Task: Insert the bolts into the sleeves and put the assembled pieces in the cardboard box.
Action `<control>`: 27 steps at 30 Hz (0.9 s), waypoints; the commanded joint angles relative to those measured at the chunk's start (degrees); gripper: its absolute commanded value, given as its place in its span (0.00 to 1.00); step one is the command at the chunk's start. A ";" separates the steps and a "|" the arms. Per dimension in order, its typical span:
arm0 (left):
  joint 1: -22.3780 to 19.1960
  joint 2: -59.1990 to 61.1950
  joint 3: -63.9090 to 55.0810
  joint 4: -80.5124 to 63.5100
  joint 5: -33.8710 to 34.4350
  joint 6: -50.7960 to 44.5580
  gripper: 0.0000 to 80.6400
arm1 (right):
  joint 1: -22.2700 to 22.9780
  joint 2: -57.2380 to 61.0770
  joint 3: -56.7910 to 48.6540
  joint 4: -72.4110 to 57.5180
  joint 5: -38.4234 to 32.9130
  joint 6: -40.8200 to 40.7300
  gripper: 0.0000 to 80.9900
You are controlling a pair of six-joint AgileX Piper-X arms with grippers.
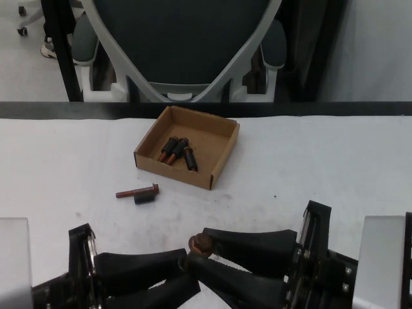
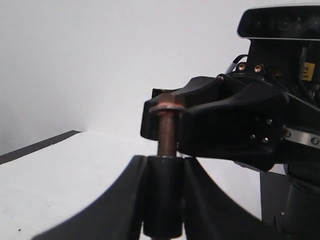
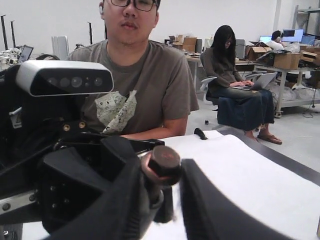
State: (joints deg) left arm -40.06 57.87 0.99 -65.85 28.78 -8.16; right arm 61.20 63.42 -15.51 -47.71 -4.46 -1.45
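Observation:
My left gripper [image 2: 162, 164] is shut on a black sleeve [image 2: 161, 200], held upright high over the bench's near edge. A copper bolt [image 2: 167, 134] stands in the sleeve's top with part of its shaft showing. My right gripper [image 3: 165, 169] is shut on the bolt's head [image 3: 164, 159], facing the left gripper, and the two meet fingertip to fingertip [image 1: 196, 251]. The cardboard box [image 1: 221, 158] sits at the bench's middle rear and holds three assembled pieces [image 1: 177, 150]. A loose bolt [image 1: 136, 192] lies on the bench left of the box, with a loose sleeve [image 1: 145, 199] beside it.
The bench has a white cover [image 1: 322, 174] with bare room right of the box and at the far left. An office chair [image 1: 187, 45] stands behind the bench's dark rear edge.

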 commanded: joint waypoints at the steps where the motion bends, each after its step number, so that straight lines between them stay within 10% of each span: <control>1: 0.15 -0.32 -1.37 -1.66 -3.37 -0.58 0.01 | 0.61 -0.18 0.23 0.75 -2.36 0.48 0.00; 11: 0.15 -0.20 -9.57 13.38 -4.34 4.73 0.01 | 0.61 -0.18 0.37 0.91 -12.70 4.95 0.04; 21: 0.26 -0.05 -15.62 26.08 -10.99 12.54 0.01 | 0.61 -0.29 3.03 2.09 -14.66 11.09 0.64; 27: 3.31 -0.05 -15.58 27.18 -11.63 12.54 0.01 | 0.61 -0.29 4.46 2.41 -14.66 11.74 0.51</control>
State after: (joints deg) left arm -37.34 58.13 -14.09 -38.15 17.69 3.88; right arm 61.64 63.29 -11.14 -45.44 -18.75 9.96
